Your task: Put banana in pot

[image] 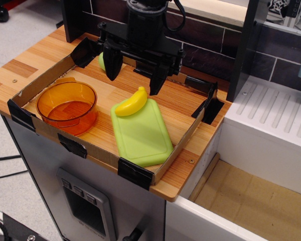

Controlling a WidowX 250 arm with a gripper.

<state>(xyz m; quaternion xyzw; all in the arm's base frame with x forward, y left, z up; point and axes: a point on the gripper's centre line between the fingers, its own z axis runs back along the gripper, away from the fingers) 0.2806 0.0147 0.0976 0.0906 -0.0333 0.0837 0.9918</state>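
The wooden worktop (183,103) carried a pot (67,107), a green board (141,133) and a low cardboard rim (183,143).

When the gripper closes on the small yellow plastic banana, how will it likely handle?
The glossy, curved yellow plastic banana probably stays rigid but may slip between the open gripper. Lying partly on the flat light-green cutting board edge, it could rock or pivot if nudged. It looks light.

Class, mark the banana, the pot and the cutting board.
banana (131,102), main camera view, middle of its curved body
pot (46,105), main camera view, left rim
cutting board (143,135), main camera view, bare centre
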